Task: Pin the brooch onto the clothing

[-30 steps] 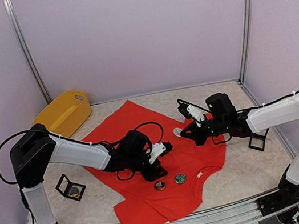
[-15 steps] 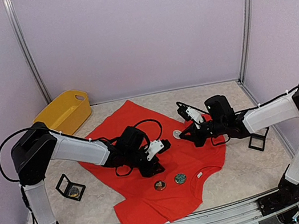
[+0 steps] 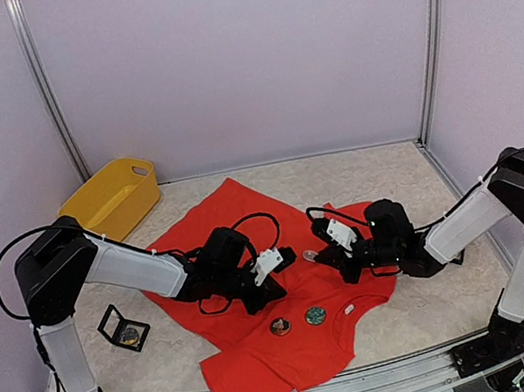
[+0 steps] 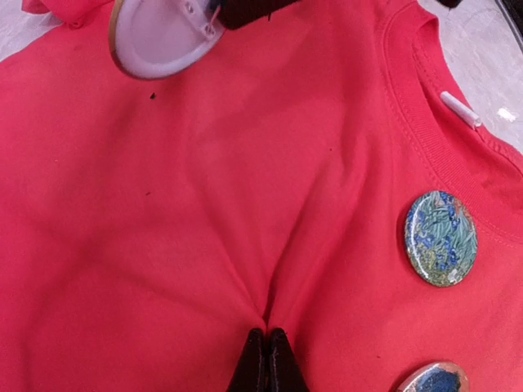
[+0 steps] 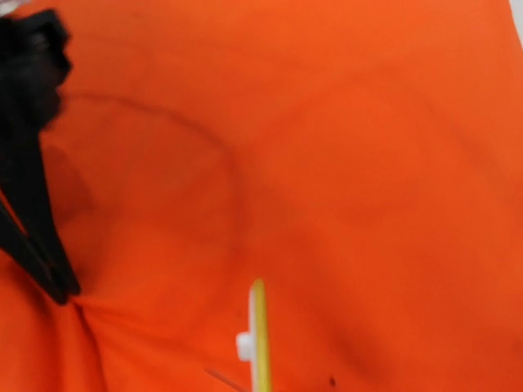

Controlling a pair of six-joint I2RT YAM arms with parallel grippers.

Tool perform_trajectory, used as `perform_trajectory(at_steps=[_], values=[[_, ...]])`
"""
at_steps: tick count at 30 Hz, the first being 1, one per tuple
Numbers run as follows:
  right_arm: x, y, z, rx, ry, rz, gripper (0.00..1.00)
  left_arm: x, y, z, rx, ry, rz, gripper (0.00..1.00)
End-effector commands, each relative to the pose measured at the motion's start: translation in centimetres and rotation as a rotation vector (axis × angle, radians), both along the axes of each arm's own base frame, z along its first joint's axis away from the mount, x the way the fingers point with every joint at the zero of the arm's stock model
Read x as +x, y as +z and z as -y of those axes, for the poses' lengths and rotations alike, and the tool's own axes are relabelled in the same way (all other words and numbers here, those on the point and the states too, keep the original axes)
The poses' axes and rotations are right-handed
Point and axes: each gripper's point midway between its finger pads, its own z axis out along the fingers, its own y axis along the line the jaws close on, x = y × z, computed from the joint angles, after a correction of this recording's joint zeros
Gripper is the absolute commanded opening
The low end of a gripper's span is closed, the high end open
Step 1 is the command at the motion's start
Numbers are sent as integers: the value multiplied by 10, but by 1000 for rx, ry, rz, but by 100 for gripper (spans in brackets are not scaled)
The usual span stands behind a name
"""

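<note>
Grip, left: my left fingers [image 4: 267, 359] are pressed together on a raised pinch of the bright red short-sleeved cloth T-shirt [image 3: 270, 357].
Grip, right: my right fingers [image 4: 237, 11] clamp the rim of the round white-backed brooch with a gold edge [image 4: 159, 37], held over the red cloth near the pinch.
T-shirt: spread on the pale bench [image 3: 392, 183], white neck label [image 4: 460, 110] showing at the collar.
Badges: one round green-blue badge [image 4: 441, 238] lies just below the collar, a second round badge [image 4: 431, 380] near it.
Corner: yellow plastic basket [image 3: 112, 197] at the bench's far left.
</note>
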Motion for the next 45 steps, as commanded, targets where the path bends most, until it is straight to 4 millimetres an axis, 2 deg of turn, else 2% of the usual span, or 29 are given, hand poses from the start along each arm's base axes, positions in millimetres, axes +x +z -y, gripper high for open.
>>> perform_trajectory(at_steps=[1,5,9,17,28,34,39,44,45], values=[[-2,10,-14,-3,34,240,0,-8,34,12,-120,-33,-8,0],[-3,1,-23,-50,53,315,0,-8,42,14,-142,-33,-7,0],[-13,-10,-34,-87,98,355,0,-12,50,17,-167,-51,-20,0],[-25,-26,-40,-145,122,398,0,-10,67,17,-219,-43,-18,0],[-49,-18,-45,-116,191,379,0,-4,72,16,-242,-20,-7,0],[-59,0,-51,-14,211,312,0,-5,67,14,-234,-17,-20,0],[-60,11,-55,57,205,262,0,-7,65,11,-228,-17,-22,0],[-62,12,-57,85,227,226,0,-6,66,10,-226,-8,-17,0],[-61,11,-56,90,226,212,0,-6,66,9,-223,-5,-16,3]])
